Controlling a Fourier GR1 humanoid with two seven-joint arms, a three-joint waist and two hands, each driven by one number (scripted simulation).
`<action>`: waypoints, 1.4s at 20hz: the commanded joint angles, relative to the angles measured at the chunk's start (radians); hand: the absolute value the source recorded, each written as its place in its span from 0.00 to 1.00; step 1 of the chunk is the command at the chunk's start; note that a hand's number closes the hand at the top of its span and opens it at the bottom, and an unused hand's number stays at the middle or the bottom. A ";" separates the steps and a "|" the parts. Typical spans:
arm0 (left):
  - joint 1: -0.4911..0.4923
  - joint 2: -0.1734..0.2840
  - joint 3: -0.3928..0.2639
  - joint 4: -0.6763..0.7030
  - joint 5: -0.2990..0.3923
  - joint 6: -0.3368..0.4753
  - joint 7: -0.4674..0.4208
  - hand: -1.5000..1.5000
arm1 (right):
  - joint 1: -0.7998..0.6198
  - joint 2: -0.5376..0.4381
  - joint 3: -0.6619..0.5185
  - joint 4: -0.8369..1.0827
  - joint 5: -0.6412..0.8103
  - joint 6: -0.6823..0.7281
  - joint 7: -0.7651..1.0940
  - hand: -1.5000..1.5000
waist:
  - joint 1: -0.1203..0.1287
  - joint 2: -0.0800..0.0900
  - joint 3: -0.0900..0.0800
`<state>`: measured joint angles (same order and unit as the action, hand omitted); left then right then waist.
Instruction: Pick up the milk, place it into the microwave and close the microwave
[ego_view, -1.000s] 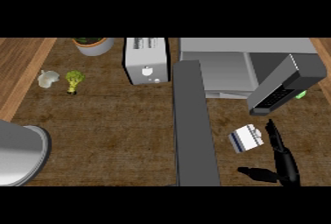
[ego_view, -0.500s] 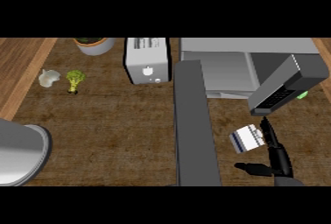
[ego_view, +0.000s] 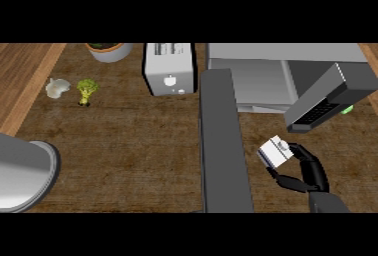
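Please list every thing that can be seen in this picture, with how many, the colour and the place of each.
milk carton: 1, white and grey, right of the counter, below the microwave's keypad panel, in the right hand
microwave: 1, grey, top right, door open
toaster: 1, white, top centre
plant pot: 1, grey, top left of the toaster
broccoli: 1, green, left on the counter
garlic: 1, whitish, beside the broccoli, on its left
long grey bar: 1, dark grey, running down the centre
counter: 1, brown wood
right hand: 1, black, lower right, curled round the milk carton
round metal container: 1, grey, lower left edge
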<state>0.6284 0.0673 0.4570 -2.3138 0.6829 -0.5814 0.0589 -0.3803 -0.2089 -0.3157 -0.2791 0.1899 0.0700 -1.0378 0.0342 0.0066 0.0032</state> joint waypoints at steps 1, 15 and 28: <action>0.017 -0.032 0.006 -0.049 0.022 -0.036 -0.029 0.00 | -0.035 0.010 0.003 0.051 0.006 0.044 -0.094 1.00 | 0.006 0.001 0.001; 0.039 0.040 0.056 -0.067 0.164 -0.029 0.034 0.00 | -0.105 0.079 -0.012 0.057 -0.010 -0.001 -0.122 1.00 | 0.006 0.002 0.001; -0.063 0.052 0.078 0.050 0.122 -0.017 0.048 0.00 | -0.262 0.068 -0.009 0.016 0.002 -0.096 -0.002 1.00 | -0.013 0.000 -0.002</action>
<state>0.6301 0.0977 0.5222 -2.2943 0.8055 -0.6090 0.0993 -0.5868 -0.1241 -0.3197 -0.2594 0.1934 0.0102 -1.0310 0.0270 0.0065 0.0023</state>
